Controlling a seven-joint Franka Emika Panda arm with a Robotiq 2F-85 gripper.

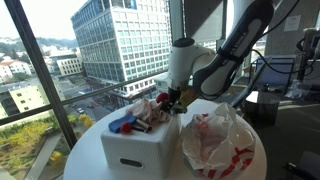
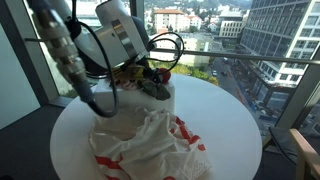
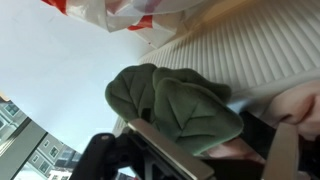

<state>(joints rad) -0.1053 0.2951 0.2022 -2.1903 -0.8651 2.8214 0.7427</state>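
1. The round white surface (image 2: 235, 120) stands close to the window glass (image 1: 40, 70); its rim is near on every side, so sideways room is likely small
2. The crumpled plastic bag (image 1: 215, 140) lies just beside the white box (image 1: 140, 150); the clear path appears to be from above
3. The green leaf-shaped plush (image 3: 175, 105) lies with the toys on top of the box
4. The tool (image 3: 210, 140) hangs open, with its jaws either side of the plush and gripping nothing; centre the plush before closing

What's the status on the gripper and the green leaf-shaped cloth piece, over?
Gripper open over the white ribbed box. Green leaf-shaped cloth piece directly beneath. White plastic bag with red print beside the box, clear of the gripper.
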